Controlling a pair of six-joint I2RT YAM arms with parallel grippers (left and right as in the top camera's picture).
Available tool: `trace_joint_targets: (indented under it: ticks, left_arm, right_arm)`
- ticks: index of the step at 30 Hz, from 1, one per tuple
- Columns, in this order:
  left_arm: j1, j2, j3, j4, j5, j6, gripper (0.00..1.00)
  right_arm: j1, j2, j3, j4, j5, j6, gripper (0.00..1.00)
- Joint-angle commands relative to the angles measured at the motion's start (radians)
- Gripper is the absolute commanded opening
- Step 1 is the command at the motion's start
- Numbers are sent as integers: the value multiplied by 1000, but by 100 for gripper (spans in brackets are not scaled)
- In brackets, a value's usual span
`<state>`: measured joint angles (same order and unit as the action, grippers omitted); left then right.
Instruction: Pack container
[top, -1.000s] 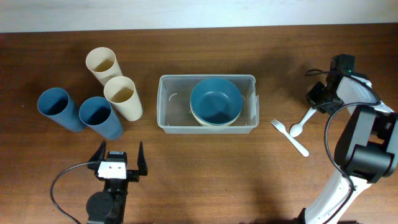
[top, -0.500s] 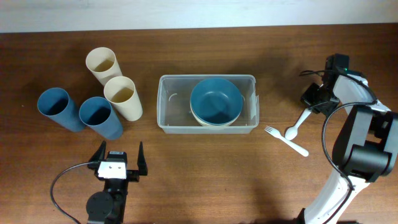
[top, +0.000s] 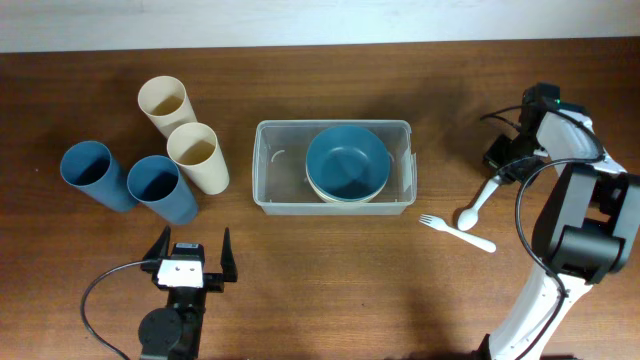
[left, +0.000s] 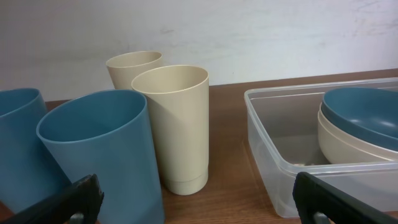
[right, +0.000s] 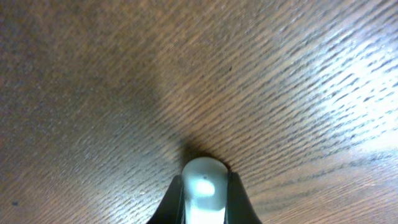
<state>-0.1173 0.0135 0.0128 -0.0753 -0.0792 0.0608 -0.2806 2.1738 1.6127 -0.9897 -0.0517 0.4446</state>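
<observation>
The clear container (top: 270, 165) stands mid-table, and a blue bowl (top: 347, 162) nested in a cream bowl (top: 330, 197) sits in its right half. In the left wrist view the container's near wall (left: 273, 155) and the blue bowl (left: 367, 115) are at the right. My left gripper (top: 190, 262) is open near the front edge, below the cups, with nothing between its fingers (left: 62, 199). My right gripper (top: 505, 160) is shut on the handle of a white spoon (top: 478, 205) at the far right. The handle's rounded end (right: 204, 183) shows between the jaws, low over the wood.
Two cream cups (top: 165, 105) (top: 198, 157) and two blue cups (top: 93, 175) (top: 160, 188) stand left of the container. A white fork (top: 455, 232) lies on the table touching the spoon's bowl end. The right arm's body (top: 585, 240) rises at the right edge.
The right gripper has closed on the spoon handle and shifted slightly toward the front edge and left. The spoon pushed the fork left and turned it. The left arm has not moved.
</observation>
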Motion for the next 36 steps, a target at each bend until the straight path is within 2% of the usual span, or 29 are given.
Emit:
trace_joint_targets:
  ticks: [1, 11, 12, 15, 17, 26, 36]
  left_arm:
    - [4, -8, -4, -1, -4, 12, 100]
    - [4, -8, -4, -1, -4, 12, 100]
    - [4, -8, -4, -1, -4, 12, 100]
    - [4, -8, -4, -1, -4, 12, 100]
    - [4, -8, -4, -1, -4, 12, 100]
    - [4, -8, -4, -1, -4, 12, 100]
    - [4, -8, -4, -1, -4, 12, 100]
  right_arm:
    - [9, 11, 79, -32, -7, -23, 4]
    - [5, 9, 246, -180, -17, -76, 5]
    - [5, 9, 255, -186, -18, -84, 8]
    - [5, 10, 260, -202, -24, -93, 29]
    - [6, 10, 255, -220, -27, -93, 33]
    - [40, 10, 160, -245, -42, -43, 37]
    - [78, 10, -22, -104, -42, 9, 39]
